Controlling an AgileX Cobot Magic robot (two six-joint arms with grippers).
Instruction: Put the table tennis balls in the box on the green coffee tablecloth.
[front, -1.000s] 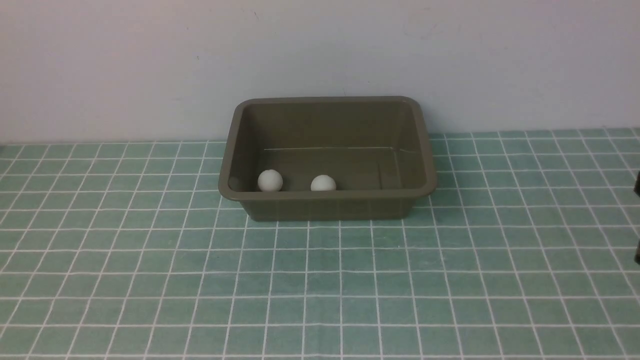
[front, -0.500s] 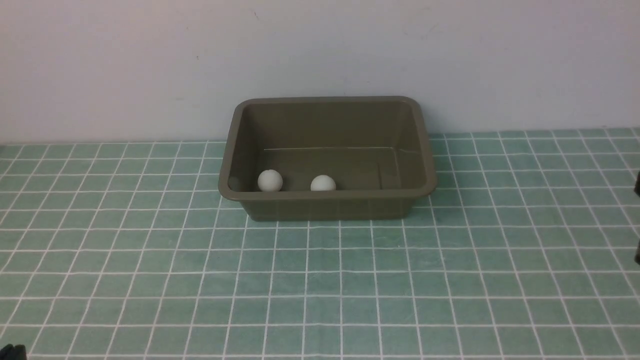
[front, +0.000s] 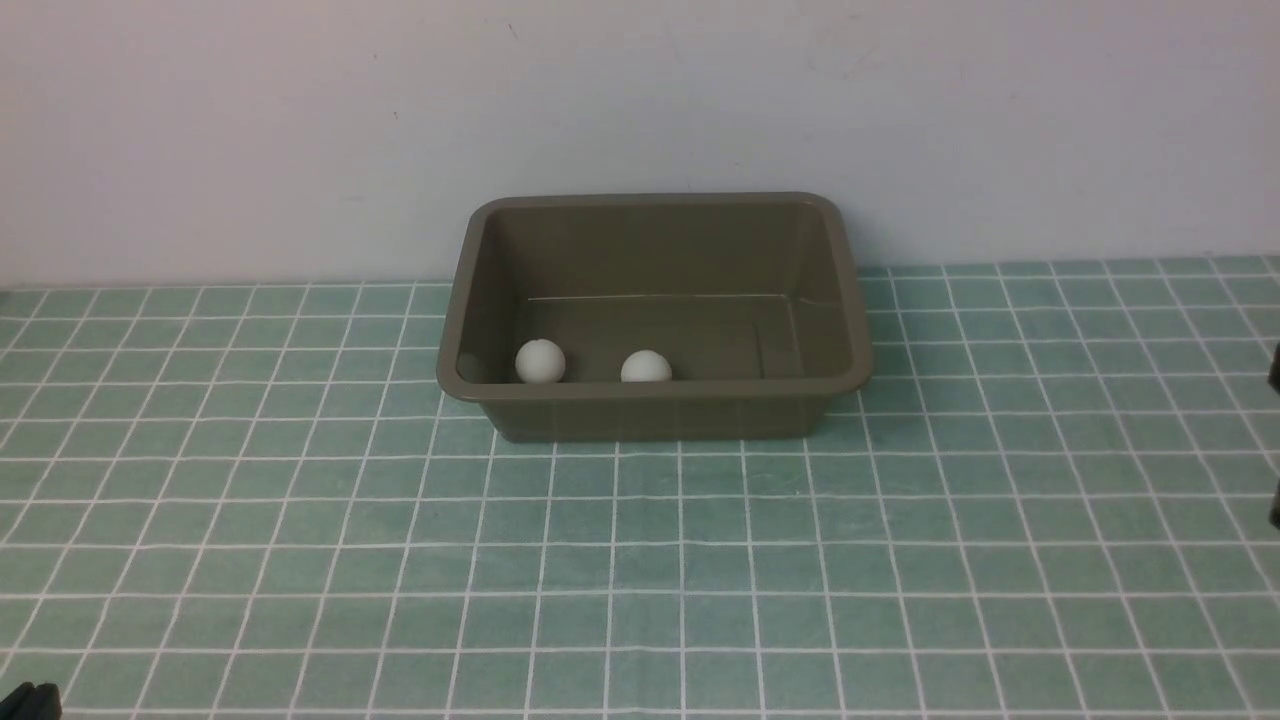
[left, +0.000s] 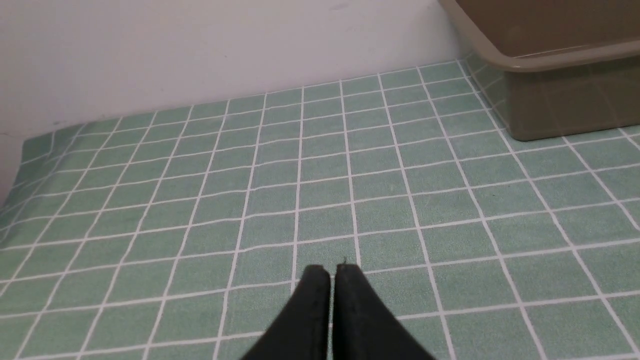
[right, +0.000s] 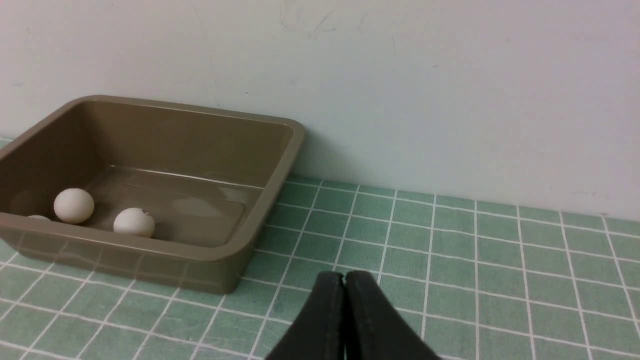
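The olive-brown box stands on the green tablecloth by the back wall. Two white balls lie inside it near its front wall. The right wrist view shows those two balls and the top of a third ball just above the box's near rim. My left gripper is shut and empty over bare cloth, well left of the box. My right gripper is shut and empty over the cloth, to the right of the box.
A plain pale wall runs right behind the box. A dark bit of my left arm shows at the front left corner, and dark bits of my right arm at the right edge. The cloth's left edge shows in the left wrist view.
A dark bit of my left arm has come into the front view's bottom left corner and edged slightly further in. The box and balls have not moved.
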